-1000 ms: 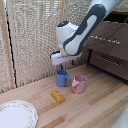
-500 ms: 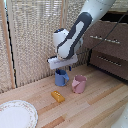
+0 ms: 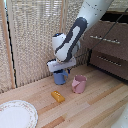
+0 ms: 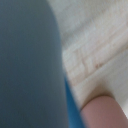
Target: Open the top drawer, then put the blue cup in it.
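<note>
The blue cup [image 3: 60,78] stands on the wooden table, just to the exterior view's left of the pink mug [image 3: 78,84]. My gripper [image 3: 61,68] is right on top of the cup, and one finger shows to the right of the cup, by the cup's handle. The wrist view is blurred: a big grey-blue mass fills one side, with a strip of the blue cup [image 4: 75,111] and the pink mug [image 4: 107,112] beside it. The top drawer [image 3: 109,34] with its silver bar handle [image 3: 103,38] is on the dark dresser at the exterior view's right. How far out it stands is unclear.
A small orange block [image 3: 58,96] lies on the table in front of the cups. A patterned white plate [image 3: 15,115] sits at the near corner on the exterior view's left. A lower drawer [image 3: 111,61] is under the top one. Blinds hang behind.
The arm has come down a little onto the blue cup. The cup has shifted a little to the left and back; the pink mug and the dresser stay where they were.
</note>
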Tool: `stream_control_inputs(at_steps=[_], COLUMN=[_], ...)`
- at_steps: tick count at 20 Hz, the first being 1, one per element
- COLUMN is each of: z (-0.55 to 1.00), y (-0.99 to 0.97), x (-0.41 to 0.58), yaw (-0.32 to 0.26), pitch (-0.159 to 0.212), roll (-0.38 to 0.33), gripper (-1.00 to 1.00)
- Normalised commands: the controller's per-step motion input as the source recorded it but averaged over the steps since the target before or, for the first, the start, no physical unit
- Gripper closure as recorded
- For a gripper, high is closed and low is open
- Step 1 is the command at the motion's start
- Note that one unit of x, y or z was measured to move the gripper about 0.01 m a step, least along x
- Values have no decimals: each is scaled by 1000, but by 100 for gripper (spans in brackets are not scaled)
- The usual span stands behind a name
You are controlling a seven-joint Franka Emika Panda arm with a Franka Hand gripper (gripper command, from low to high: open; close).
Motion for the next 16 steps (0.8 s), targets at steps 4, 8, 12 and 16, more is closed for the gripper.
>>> stream_control_inputs(at_steps=[4,8,12,16], z=[-60,-1,41,529], y=[60,74,308,222], x=[0,-7,-239,-244], yaw=[10,44,-21,-129], pitch=[25,13,-70,-50], roll=[0,0,-16,0], gripper=[100,100,100,100])
